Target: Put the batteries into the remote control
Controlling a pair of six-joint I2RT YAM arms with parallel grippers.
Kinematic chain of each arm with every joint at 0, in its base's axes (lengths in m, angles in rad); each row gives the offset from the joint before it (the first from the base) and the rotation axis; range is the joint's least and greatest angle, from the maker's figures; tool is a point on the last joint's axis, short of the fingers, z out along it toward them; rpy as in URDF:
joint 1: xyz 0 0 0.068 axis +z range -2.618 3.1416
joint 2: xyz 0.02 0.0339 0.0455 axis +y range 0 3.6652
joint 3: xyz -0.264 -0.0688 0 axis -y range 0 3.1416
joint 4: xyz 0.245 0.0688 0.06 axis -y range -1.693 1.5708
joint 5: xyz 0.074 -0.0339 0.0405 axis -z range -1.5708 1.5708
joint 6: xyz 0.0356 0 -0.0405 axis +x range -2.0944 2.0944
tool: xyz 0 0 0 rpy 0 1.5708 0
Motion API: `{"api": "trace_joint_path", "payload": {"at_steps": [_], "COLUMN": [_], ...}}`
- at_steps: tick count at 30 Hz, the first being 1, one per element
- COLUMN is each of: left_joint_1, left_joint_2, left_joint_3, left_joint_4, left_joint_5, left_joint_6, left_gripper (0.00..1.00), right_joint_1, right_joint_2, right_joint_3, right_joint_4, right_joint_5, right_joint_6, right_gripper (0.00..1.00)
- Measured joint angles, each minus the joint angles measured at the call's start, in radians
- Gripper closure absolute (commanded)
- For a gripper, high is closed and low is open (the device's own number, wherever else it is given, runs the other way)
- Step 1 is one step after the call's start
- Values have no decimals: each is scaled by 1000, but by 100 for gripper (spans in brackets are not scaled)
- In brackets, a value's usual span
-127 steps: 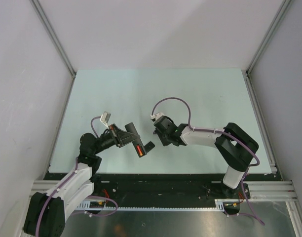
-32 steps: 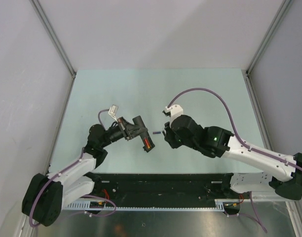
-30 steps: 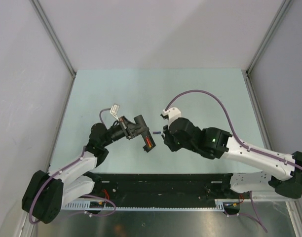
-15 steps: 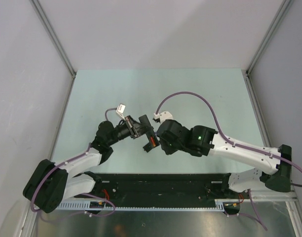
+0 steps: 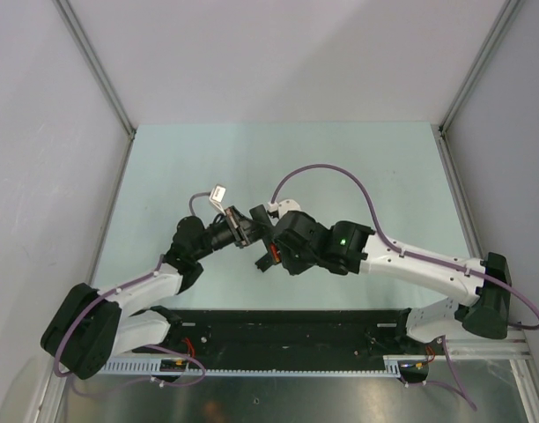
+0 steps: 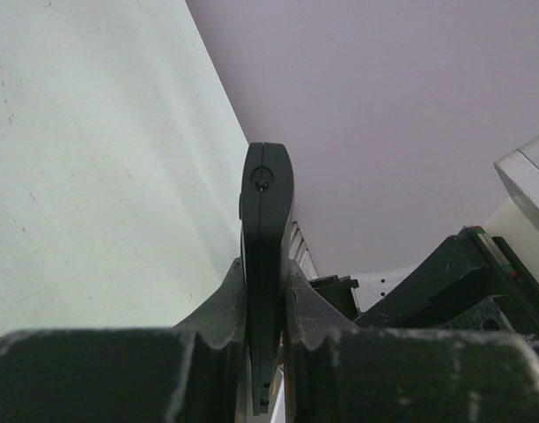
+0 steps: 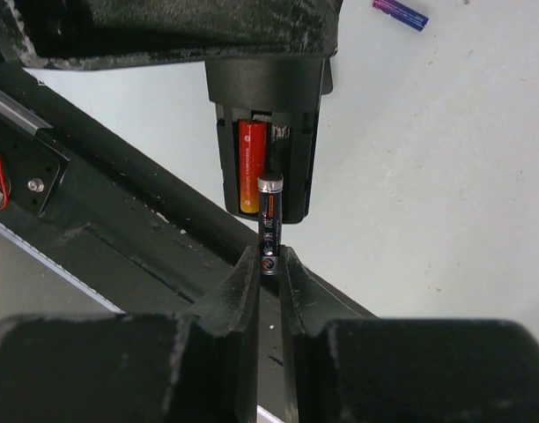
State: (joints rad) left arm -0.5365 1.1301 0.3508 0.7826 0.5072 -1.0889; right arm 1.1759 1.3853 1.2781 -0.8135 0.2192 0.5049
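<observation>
My left gripper (image 6: 264,291) is shut on the black remote control (image 6: 266,211), held edge-on above the table; it also shows in the top view (image 5: 262,236). In the right wrist view the remote's open battery bay (image 7: 266,167) faces me with the red battery (image 7: 250,166) seated in its left slot. My right gripper (image 7: 269,264) is shut on the dark battery (image 7: 269,222), its top end at the mouth of the bay's right slot. The blue-purple battery (image 7: 400,14) lies on the table beyond. The cover piece is hidden.
The black front rail (image 7: 120,229) of the table runs under the remote. The pale green table (image 5: 340,167) stretches behind both arms. Grey side walls (image 5: 40,132) close the cell left and right.
My right gripper has moved left with the dark battery up to the remote's open bay. The left gripper has moved the remote toward it.
</observation>
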Motion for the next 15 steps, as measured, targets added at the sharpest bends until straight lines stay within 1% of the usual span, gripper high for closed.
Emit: {"api": "trace_joint_path", "payload": {"at_steps": [15], "left_joint_1": [-11], "left_joint_2": [-27], "left_joint_3": [0], "left_joint_4": [-6], "left_joint_5": [1], "left_joint_6": [13], "left_gripper": [100], "right_joint_1": [-34], "right_joint_2": [15], "right_joint_3": [3], "right_joint_4": [26], "right_joint_5": [-29], "right_joint_6": [0], "right_gripper": [100]}}
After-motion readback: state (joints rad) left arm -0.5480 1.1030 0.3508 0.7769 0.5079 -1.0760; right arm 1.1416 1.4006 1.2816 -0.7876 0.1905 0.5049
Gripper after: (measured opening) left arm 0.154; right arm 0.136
